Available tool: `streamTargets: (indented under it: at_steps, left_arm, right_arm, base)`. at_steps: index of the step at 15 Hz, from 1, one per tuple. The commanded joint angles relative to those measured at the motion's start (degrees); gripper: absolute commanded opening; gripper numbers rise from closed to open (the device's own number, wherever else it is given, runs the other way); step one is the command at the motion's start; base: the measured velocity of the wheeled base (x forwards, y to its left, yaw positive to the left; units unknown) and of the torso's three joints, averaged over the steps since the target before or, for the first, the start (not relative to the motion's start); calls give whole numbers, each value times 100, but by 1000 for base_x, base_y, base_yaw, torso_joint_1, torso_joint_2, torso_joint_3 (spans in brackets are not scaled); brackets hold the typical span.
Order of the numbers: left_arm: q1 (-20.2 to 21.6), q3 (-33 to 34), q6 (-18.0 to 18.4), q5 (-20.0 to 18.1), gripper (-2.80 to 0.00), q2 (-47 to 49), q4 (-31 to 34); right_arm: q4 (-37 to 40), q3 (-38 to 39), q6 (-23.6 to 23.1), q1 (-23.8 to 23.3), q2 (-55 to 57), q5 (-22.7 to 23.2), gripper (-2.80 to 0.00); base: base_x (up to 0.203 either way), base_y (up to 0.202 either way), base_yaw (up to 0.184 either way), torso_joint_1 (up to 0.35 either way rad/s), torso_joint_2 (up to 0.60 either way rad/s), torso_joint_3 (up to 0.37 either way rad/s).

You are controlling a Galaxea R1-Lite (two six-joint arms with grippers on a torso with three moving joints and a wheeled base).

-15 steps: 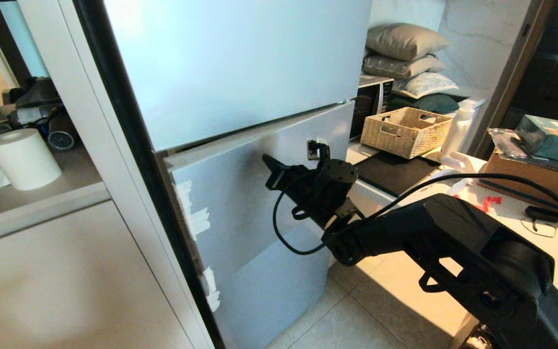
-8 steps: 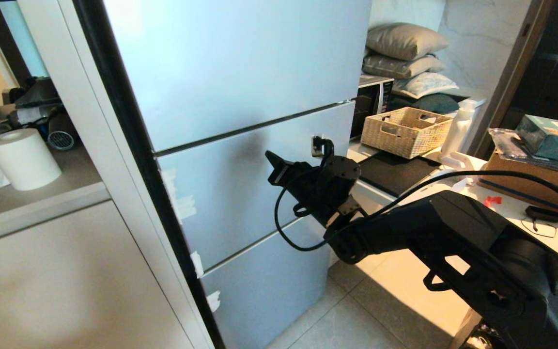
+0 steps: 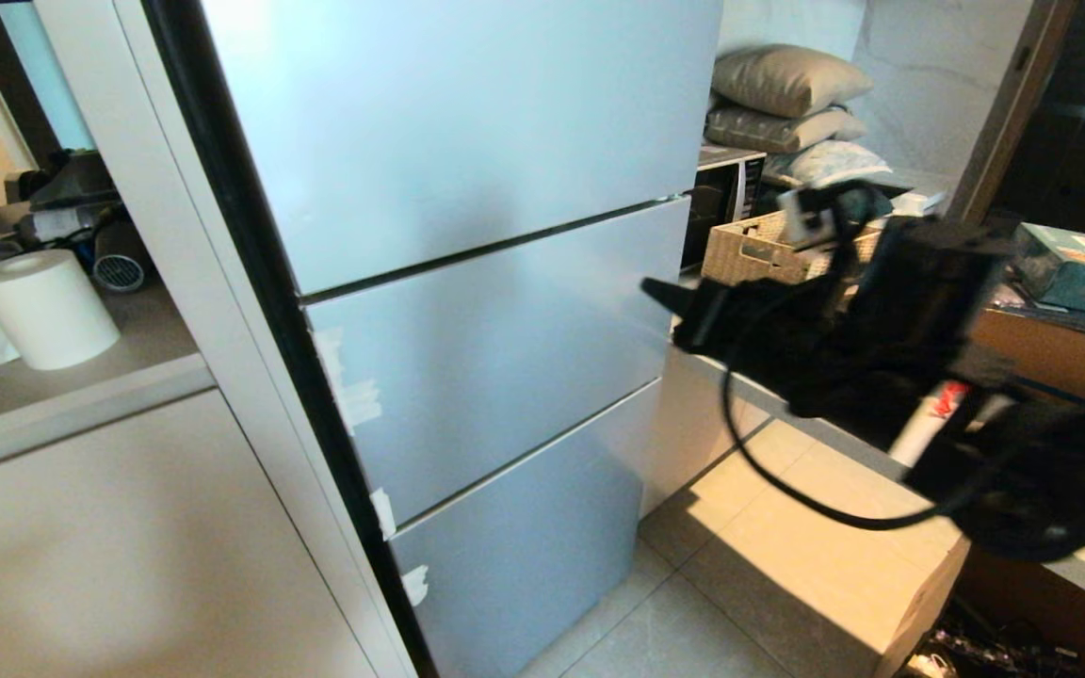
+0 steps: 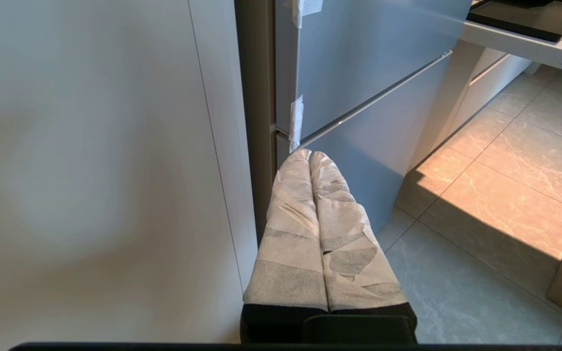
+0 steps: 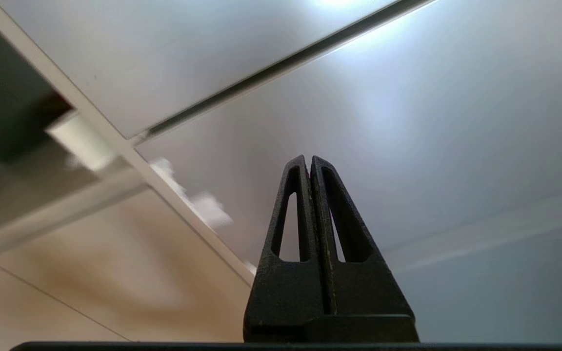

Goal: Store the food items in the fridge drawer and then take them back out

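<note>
The fridge [image 3: 467, 235] has all three panels flush. The right gripper [image 3: 660, 292], at 3 o'clock, is pressed together, empty; the left gripper [image 4: 309, 155] likewise.

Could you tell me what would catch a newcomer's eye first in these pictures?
The tall pale silver-blue fridge fills the middle of the head view, all three door panels shut, with white tape scraps along its left edge. To its right the black right arm reaches across, its right pincer shut and empty, just off the fridge's right edge. Behind it, on the counter, sit a wicker basket and stacked pillows.
</note>
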Motion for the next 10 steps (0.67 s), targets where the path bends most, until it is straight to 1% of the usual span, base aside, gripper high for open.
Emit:
streamTargets:
  at_steps: [1, 2, 4, 6, 7, 8, 9, 10]
  left_arm:
    - [-4, 9, -6, 0, -280, -11, -3]
    - [-4, 9, -6, 0, -280, -11, -4]
    - [-4, 9, -6, 0, -280, -11, -4]
    - [-4, 9, 3, 0, -280, -11, -4]
    - [-4, 9, -5, 0, -280, -19, -4]
    - [-4, 9, 3, 0, -280, -11, -4]
    - [-4, 9, 3, 0, -280, -11, -4]
    - [-4, 9, -6, 0, -280, -20, -4]
  right_arm:
    - [1512, 1293, -223, -608, -3155, 5, -280]
    - [2093, 1826, -424, -926, -4004, 3, -280]
    - [3057, 3149, -997, -1684, -5547, -5, -280]
    - [3706, 4323, -1485, -2264, -6676, -32, -280]
    - [3914, 4808, -1703, -2501, -7221, -42, -280]
    - [4104, 5190, -1864, -2678, -7635, -50, -280]
    - [4383, 5392, -1985, -2788, -8157, -70, -280]
    - [4642, 5411, -2090, -2886, -8573, -114, -280]
  base:
    - [0, 0, 0, 0, 0, 0]
    - [0, 0, 0, 0, 0, 0]
    - [0, 0, 0, 0, 0, 0]
    - [0, 0, 0, 0, 0, 0]
    - [0, 0, 0, 0, 0, 0]
    - [0, 0, 0, 0, 0, 0]
    - [0, 0, 0, 0, 0, 0]
    - [0, 0, 0, 0, 0, 0]
